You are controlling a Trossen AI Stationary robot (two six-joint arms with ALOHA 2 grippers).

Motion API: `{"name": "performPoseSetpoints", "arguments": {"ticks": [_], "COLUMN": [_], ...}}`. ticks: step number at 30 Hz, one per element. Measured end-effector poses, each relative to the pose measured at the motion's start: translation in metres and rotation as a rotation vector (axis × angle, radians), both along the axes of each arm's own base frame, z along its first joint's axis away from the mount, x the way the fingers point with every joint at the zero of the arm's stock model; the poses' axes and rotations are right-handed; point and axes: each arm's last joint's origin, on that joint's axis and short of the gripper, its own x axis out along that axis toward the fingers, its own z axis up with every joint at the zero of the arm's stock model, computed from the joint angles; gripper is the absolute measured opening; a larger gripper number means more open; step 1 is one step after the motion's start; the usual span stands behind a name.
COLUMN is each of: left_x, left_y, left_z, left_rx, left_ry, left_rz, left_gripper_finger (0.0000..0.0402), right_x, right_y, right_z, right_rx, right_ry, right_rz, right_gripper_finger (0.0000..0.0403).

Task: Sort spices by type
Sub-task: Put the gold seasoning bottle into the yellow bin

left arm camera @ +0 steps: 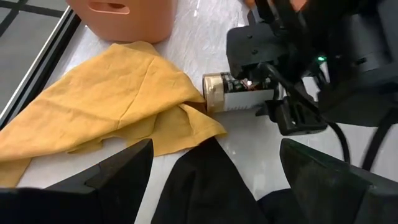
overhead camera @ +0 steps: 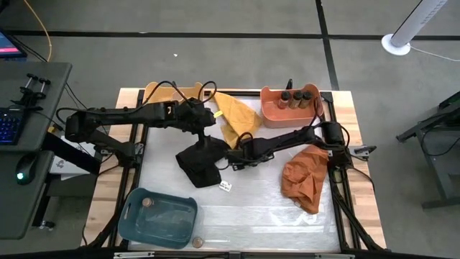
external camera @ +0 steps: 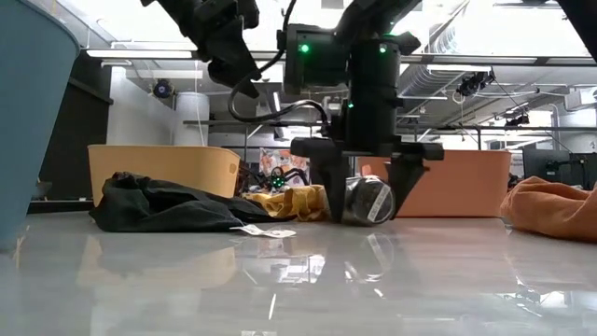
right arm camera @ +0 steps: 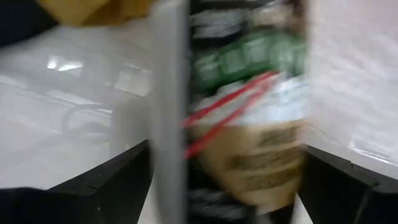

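While the right gripper's (external camera: 364, 201) open fingers straddle the tan-capped cylindrical spice jar (left arm camera: 233, 93) lying mid-tabletop, an off-centre squeeze could roll it under the yellow cloth (left arm camera: 106, 106); left gripper (overhead camera: 203, 124) open too

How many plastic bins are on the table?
3. The yellow bin sits at the far left, partly behind the left arm. The orange bin is at the far right. The blue bin is at the near left corner. None seems hidden.

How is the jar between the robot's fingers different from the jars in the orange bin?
The jar on the table lies on its side between the right tool's fingers; the jars in the orange bin stand upright. It is alone; they stand in a row. All are small cylinders.
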Motion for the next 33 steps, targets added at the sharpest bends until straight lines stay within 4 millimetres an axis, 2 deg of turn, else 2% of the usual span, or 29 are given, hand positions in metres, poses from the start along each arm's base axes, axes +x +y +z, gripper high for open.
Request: {"name": "performPoseSetpoints", "arguments": {"ticks": [8,13,18,22,25,29,33], "left_x": [0.003,0.002,-0.007,-0.022,-0.027,-0.028,-0.023], "left_y": [0.001,0.0,-0.005,-0.013,-0.024,-0.037,-0.04], "left_z": [0.003,0.002,0.013,0.04,0.055,0.055,0.055], "left_rx": [0.001,-0.014,-0.087,-0.148,-0.202,-0.202,-0.157], "left_ry": [-0.039,-0.033,-0.077,-0.233,-0.329,-0.316,-0.333], "left_rz": [0.009,-0.006,-0.082,-0.154,-0.223,-0.271,-0.219], "left_gripper_finger": [0.0337,0.0337,0.0337,0.0337,0.0337,0.0337,0.0337], "right_x": [0.001,-0.004,-0.013,-0.027,-0.037,-0.046,-0.05], "right_y": [0.004,0.005,0.012,0.022,0.03,0.038,0.041], "right_z": [-0.005,0.01,0.057,0.099,0.134,0.172,0.191], "right_rx": [-0.014,-0.078,-0.181,-0.226,-0.277,-0.339,-0.376], "right_ry": [-0.005,0.033,-0.017,-0.118,-0.262,-0.474,-0.598], "right_rz": [0.14,0.228,0.437,0.608,0.706,0.764,0.778], "right_gripper_finger": [0.0336,0.028,0.0276,0.0276,0.0276,0.0276,0.0276]}}
